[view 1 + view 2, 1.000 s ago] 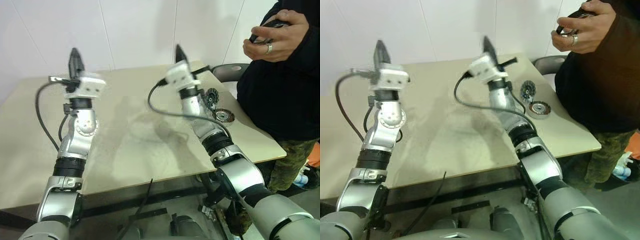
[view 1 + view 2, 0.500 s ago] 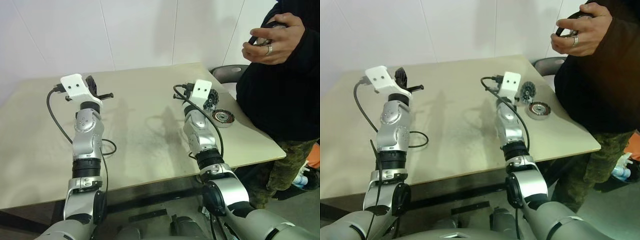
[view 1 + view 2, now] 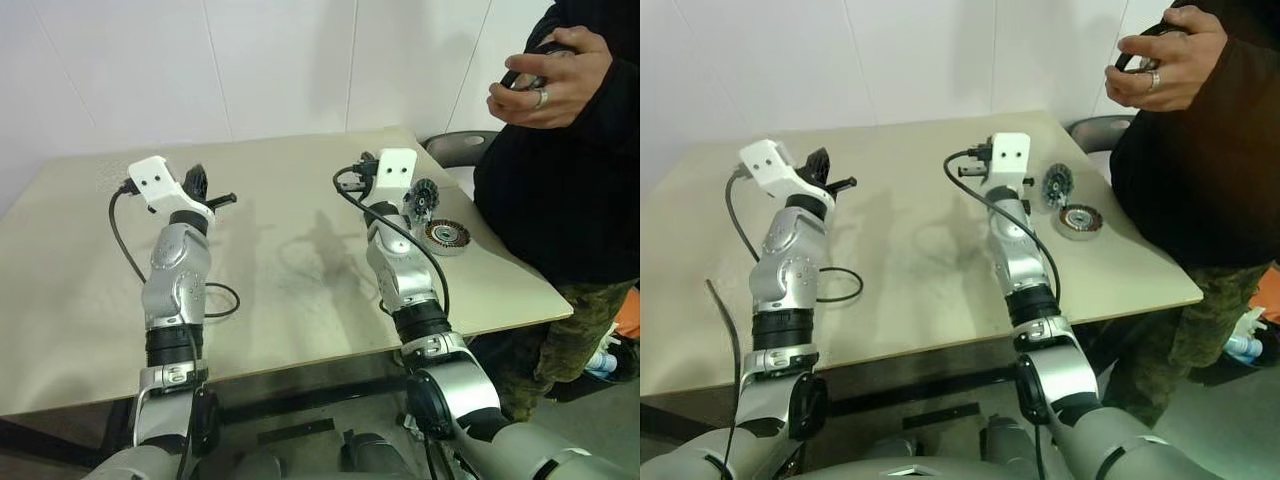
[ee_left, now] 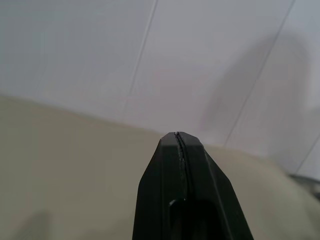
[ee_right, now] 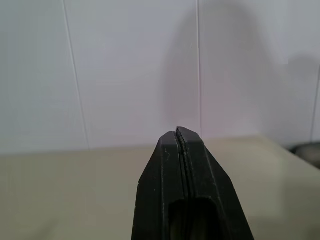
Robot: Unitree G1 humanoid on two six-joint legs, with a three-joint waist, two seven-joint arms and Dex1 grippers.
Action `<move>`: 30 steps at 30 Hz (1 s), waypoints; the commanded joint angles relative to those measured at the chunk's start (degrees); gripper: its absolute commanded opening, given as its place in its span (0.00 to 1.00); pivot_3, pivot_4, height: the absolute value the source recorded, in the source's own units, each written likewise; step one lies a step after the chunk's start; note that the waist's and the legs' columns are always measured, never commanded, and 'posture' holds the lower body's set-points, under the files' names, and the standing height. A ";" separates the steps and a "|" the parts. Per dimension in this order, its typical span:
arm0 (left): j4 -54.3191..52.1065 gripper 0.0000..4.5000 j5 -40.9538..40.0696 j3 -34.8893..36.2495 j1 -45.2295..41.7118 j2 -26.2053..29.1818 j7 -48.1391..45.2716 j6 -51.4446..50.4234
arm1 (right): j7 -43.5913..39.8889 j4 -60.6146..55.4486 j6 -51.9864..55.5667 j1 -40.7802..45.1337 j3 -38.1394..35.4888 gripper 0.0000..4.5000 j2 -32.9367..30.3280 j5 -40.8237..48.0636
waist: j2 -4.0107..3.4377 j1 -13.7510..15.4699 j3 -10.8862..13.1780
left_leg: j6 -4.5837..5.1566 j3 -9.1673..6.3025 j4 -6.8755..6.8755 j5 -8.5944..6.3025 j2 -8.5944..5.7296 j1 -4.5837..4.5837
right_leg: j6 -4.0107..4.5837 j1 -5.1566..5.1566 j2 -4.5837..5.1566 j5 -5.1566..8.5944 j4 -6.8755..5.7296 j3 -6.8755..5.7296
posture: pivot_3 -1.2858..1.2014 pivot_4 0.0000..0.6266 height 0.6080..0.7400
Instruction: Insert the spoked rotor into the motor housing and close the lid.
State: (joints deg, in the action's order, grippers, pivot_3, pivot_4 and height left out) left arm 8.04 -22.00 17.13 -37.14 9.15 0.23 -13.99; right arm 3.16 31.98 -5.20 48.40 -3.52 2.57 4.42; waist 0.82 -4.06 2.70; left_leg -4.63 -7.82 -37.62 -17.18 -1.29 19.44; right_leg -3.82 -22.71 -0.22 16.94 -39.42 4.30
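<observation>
Two robot arms hover over a beige counter with the assembly job not yet begun. The left pincer is clenched with its fingers pressed flat together and holds nothing, raised above the counter's left side; the right pincer is likewise clenched and empty, poised above the middle of the counter toward its right side. The parts wait near the right edge of the counter, toward its far right corner: the motor housing, a shallow round shell with a ring of copper windings, lies flat, and just beyond it a dark round piece stands on edge, too small here to say whether it is the spoked rotor, the lid, or both together. Neither pincer touches any of them; the right one is the nearer, yet still apart from them. A person in dark clothing stands at the counter's right edge, a hand gripping a small dark device. By the look of it every step remains: picking up the rotor, seating it in the housing, then fitting the lid on top.
</observation>
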 commanded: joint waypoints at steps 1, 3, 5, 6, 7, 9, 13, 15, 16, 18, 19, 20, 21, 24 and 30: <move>-0.02 0.01 3.83 -1.98 -4.00 6.82 -6.40 5.01 | -2.00 0.82 -2.40 4.60 -1.28 0.00 -0.90 1.44 | -0.01 -0.16 0.01 | 0.00 0.02 0.04 0.00 0.01 -0.01 | 0.00 -0.01 -0.03 0.00 0.00 0.00 | 0.52 0.00 1.00; 0.69 0.01 1.82 -1.36 -5.59 8.56 -9.43 4.80 | -3.58 1.71 -2.73 6.68 -2.55 0.00 -1.74 3.13 | -0.02 -0.02 0.01 | -0.01 0.03 0.15 0.01 0.02 -0.02 | 0.02 -0.06 -0.06 -0.01 0.02 0.01 | 0.52 0.00 1.00; 0.43 0.01 0.08 -1.16 -6.01 9.09 -11.62 4.24 | -6.09 1.83 -2.04 8.06 -4.01 0.00 -2.19 5.82 | -0.03 0.15 0.00 | -0.01 0.00 0.20 0.01 0.02 -0.01 | 0.02 -0.03 -0.02 -0.01 0.13 -0.01 | 0.52 0.00 1.00; -0.23 0.01 -0.17 -1.79 -5.62 9.33 -13.26 4.36 | -8.19 1.43 -1.35 8.53 -4.73 0.00 -2.69 7.46 | -0.03 0.10 0.00 | -0.01 0.00 0.24 0.01 0.02 -0.02 | 0.02 -0.01 0.01 -0.01 0.18 0.00 | 0.52 0.00 1.00; -0.86 0.01 -0.41 -2.30 -5.10 9.07 -14.37 4.29 | -10.84 0.83 0.23 8.86 -6.04 0.00 -3.31 10.11 | -0.03 0.11 0.00 | -0.01 0.01 0.26 0.01 0.02 -0.01 | 0.02 -0.01 0.02 -0.01 0.24 0.01 | 0.52 0.00 1.00; -1.52 0.01 -1.29 -2.46 -4.40 7.96 -14.95 3.37 | -13.43 0.53 2.17 9.03 -7.85 0.00 -4.69 12.96 | -0.03 0.15 0.00 | -0.01 -0.01 0.28 0.01 0.00 0.04 | 0.02 -0.01 0.07 -0.01 0.32 0.01 | 0.52 0.00 1.00; -7.30 0.01 -10.88 -3.25 -2.54 5.35 -21.73 -3.23 | -27.66 -7.25 14.53 6.14 -8.63 0.00 -5.36 25.76 | -0.03 0.05 0.01 | 0.00 -0.08 0.34 0.00 0.03 0.07 | 0.02 -0.04 0.16 -0.01 0.36 0.04 | 0.52 0.00 1.00; -11.92 0.01 -18.59 -2.84 -1.82 5.05 -25.28 -8.92 | -36.54 -16.75 27.29 2.93 -7.12 0.00 -6.32 36.51 | -0.04 -0.13 0.01 | 0.00 -0.11 0.43 0.00 0.11 0.09 | 0.02 -0.08 0.16 -0.01 0.39 0.05 | 0.52 0.00 1.00; -14.40 0.01 -23.82 -2.32 -1.56 5.34 -26.69 -12.95 | -40.35 -22.16 33.37 1.00 -6.51 0.00 -7.35 42.35 | -0.05 -0.20 0.02 | 0.02 -0.14 0.47 -0.01 0.15 0.13 | 0.02 -0.14 0.13 -0.01 0.40 0.08 | 0.52 0.00 1.00; -19.21 0.01 -34.75 -1.31 -1.04 6.67 -29.07 -21.19 | -45.22 -30.52 44.60 -1.90 -6.81 0.00 -9.29 54.28 | -0.09 -0.20 0.05 | 0.04 -0.19 0.51 -0.02 0.22 0.22 | 0.02 -0.26 0.10 -0.01 0.40 0.08 | 0.52 0.00 1.00; -21.61 0.01 -39.99 -0.36 -1.46 7.06 -29.09 -23.45 | -44.87 -32.58 48.21 -2.26 -7.81 0.00 -9.35 59.26 | -0.11 -0.22 0.05 | 0.04 -0.24 0.50 -0.02 0.25 0.27 | 0.02 -0.31 0.10 -0.01 0.39 0.08 | 0.52 0.00 1.00; -23.05 0.01 -45.60 0.80 -2.43 7.17 -27.93 -25.29 | -44.14 -33.90 50.84 -2.29 -8.42 0.00 -9.30 62.93 | -0.13 -0.22 0.07 | 0.05 -0.23 0.50 -0.02 0.25 0.28 | 0.02 -0.33 0.10 -0.01 0.37 0.08 | 0.52 0.00 1.00; -23.95 0.01 -51.96 2.19 -4.28 6.77 -25.53 -25.98 | -42.36 -35.84 53.70 -2.49 -8.09 0.00 -8.53 67.31 | -0.13 -0.08 0.06 | 0.05 -0.22 0.46 -0.02 0.24 0.26 | 0.02 -0.33 0.10 -0.01 0.33 0.09 | 0.52 0.00 1.00; -24.10 0.01 -66.14 4.25 -8.78 6.04 -19.73 -26.47 | -39.24 -40.86 58.95 -2.27 -6.53 0.00 -7.48 77.07 | -0.15 0.20 0.09 | 0.04 -0.29 0.31 -0.02 0.23 0.06 | 0.01 -0.04 0.08 0.00 0.31 0.02 | 0.52 0.00 1.00; -28.10 0.01 -79.00 -2.84 -6.78 6.51 -11.82 -31.21 | -36.41 -40.82 60.76 -0.15 -4.72 0.00 -7.10 82.42 | -0.21 0.29 0.10 | 0.04 -0.07 0.25 -0.02 0.08 -0.29 | -0.21 0.41 -0.05 0.14 0.44 -0.06 | 0.52 0.00 1.00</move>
State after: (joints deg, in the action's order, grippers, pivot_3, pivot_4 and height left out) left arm -18.51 -98.18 16.43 -44.08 15.17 -13.30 -43.81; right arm -33.61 -8.51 55.10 46.81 -8.66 -4.53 85.34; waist 0.61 -3.77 2.80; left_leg -4.59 -7.89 -37.38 -17.20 -1.20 19.19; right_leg -4.00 -22.33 -0.27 17.07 -38.98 4.24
